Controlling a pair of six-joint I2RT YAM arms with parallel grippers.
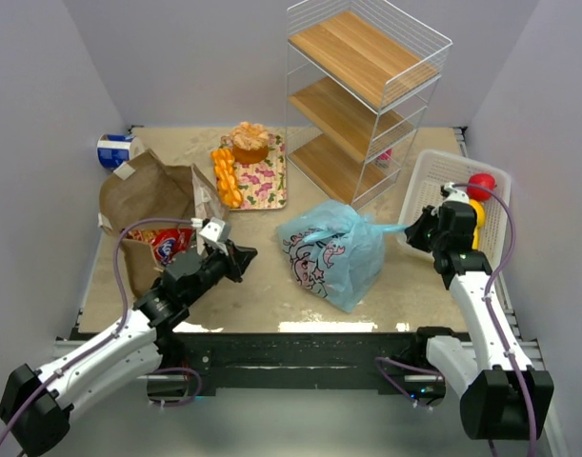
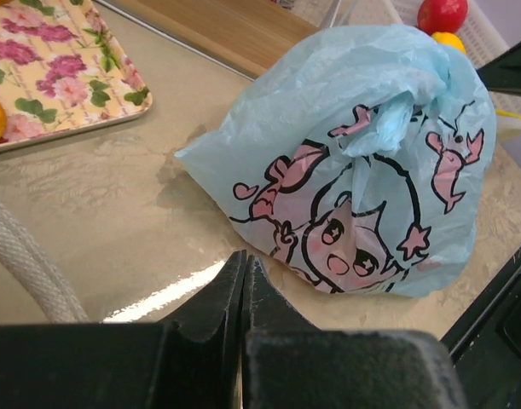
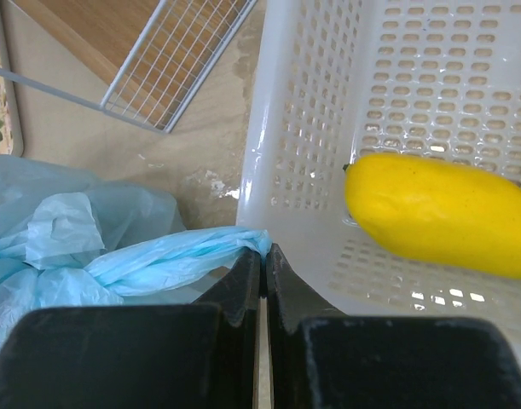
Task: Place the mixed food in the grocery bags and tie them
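The light-blue plastic bag point(image 1: 333, 249) sits mid-table, bulging, its top gathered in a knot point(image 2: 388, 128). One twisted handle point(image 3: 170, 260) stretches right to my right gripper point(image 1: 410, 228), which is shut on its end point(image 3: 263, 251) beside the white basket. My left gripper point(image 1: 248, 255) is shut and empty, its tips point(image 2: 245, 260) just short of the bag's left side. The brown paper bag point(image 1: 148, 190) lies open at the left, a red snack packet point(image 1: 167, 246) at its mouth. A yellow fruit point(image 3: 439, 213) and a red one point(image 1: 479, 186) lie in the basket. A blue-and-silver can point(image 1: 114, 150) lies far left.
The white slatted basket point(image 1: 443, 176) stands at the right edge. A wire rack with wooden shelves point(image 1: 367, 95) rises at the back. A floral tray point(image 1: 267, 181) with orange segments and an orange cake sits behind the bags.
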